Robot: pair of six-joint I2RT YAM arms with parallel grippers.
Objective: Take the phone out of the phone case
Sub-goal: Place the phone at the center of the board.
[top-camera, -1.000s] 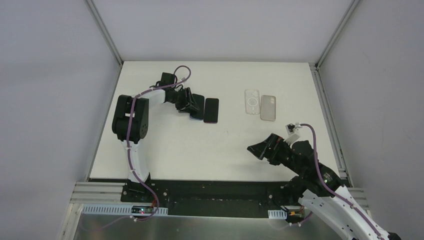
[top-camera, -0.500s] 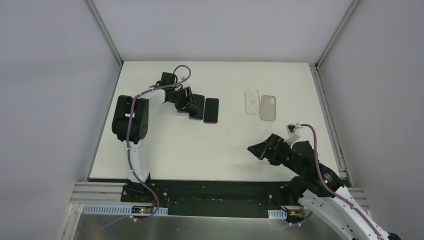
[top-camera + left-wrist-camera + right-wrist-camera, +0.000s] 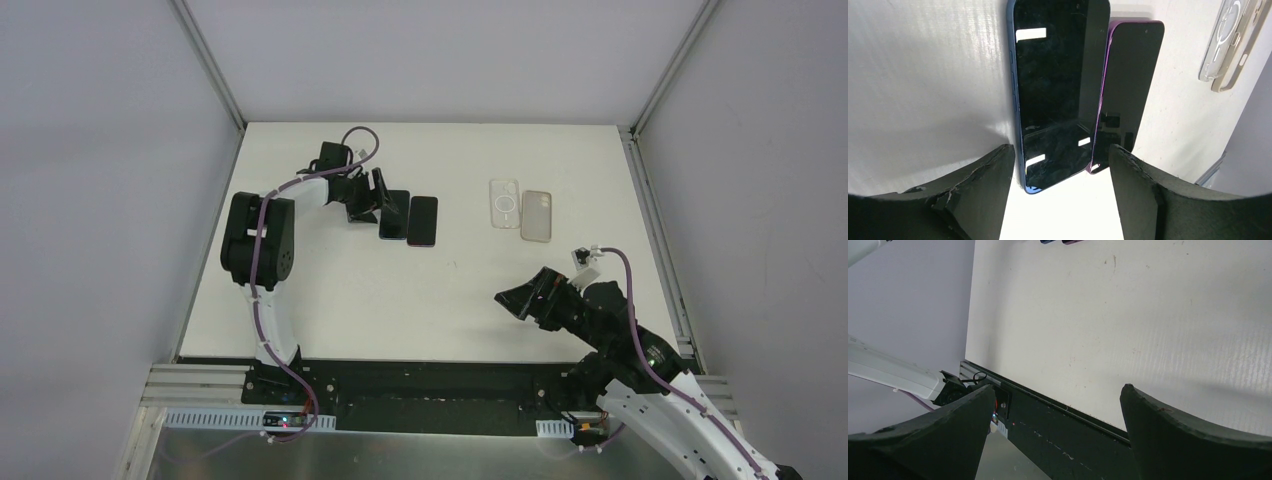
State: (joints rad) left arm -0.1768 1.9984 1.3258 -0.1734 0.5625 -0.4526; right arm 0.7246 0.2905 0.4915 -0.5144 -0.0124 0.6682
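The left gripper (image 3: 371,198) stands spread, its fingers either side of one end of a slim blue dark-screened phone (image 3: 1058,90) without touching it. The phone lies flat, left of centre toward the white table's (image 3: 400,290) far edge, beside a purple phone (image 3: 1128,85). A clear plastic case (image 3: 504,203) and a cloudy beige case (image 3: 537,215) lie further right. The right gripper (image 3: 1058,390) hangs wide open.

We get soft, even light from overhead. In the top view the table (image 3: 330,290) is bright white, nearly washed out, the arms throw only faint, short shadows, and everything is sharp. At the left gripper (image 3: 1059,150) the fingers (image 3: 973,200) are dark, blurred masses. The phone (image 3: 1058,90) just ahead is crisp, its glass carrying small white glints, and the table dims to grey near one finger. At the right gripper (image 3: 1056,389) the fingers blur too, with a pale shadow band close by.
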